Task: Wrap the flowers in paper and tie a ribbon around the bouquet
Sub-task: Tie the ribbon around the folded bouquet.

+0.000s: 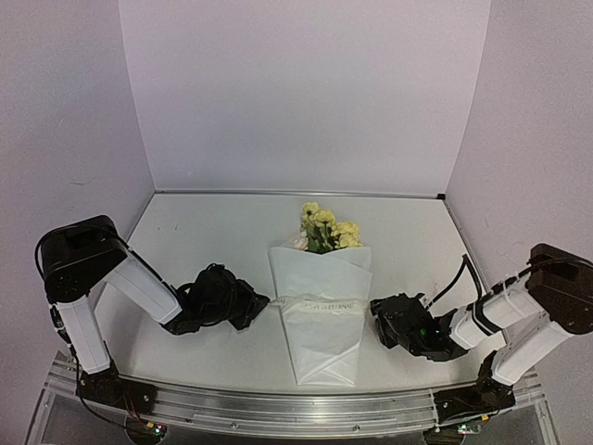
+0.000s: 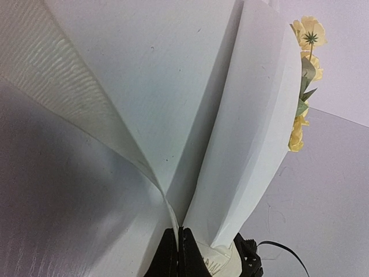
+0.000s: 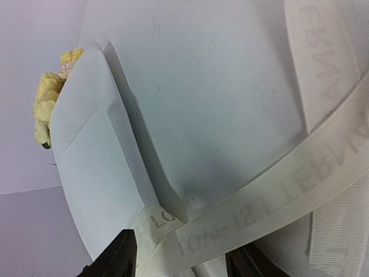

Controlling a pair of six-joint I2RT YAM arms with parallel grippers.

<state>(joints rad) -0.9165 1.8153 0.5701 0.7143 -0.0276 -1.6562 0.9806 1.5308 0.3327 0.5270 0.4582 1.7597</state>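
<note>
The bouquet lies mid-table: pale yellow flowers point(image 1: 326, 227) stick out of the far end of a white paper point(image 1: 320, 338) cone. A cream-white printed ribbon point(image 1: 320, 304) crosses the cone's middle. My left gripper point(image 1: 258, 309) sits at the cone's left edge. In the left wrist view it point(image 2: 180, 254) is shut on a ribbed length of ribbon point(image 2: 63, 98) that runs up to the left. My right gripper point(image 1: 382, 320) is at the cone's right edge. In the right wrist view it point(image 3: 181, 257) is open, and the printed ribbon point(image 3: 242, 216) passes between its fingers point(image 3: 118, 259).
Grey walls close the table point(image 1: 204, 241) in on the left, back and right. A metal rail point(image 1: 296, 408) runs along the near edge between the arm bases. A black cable point(image 1: 459, 273) loops above the right arm.
</note>
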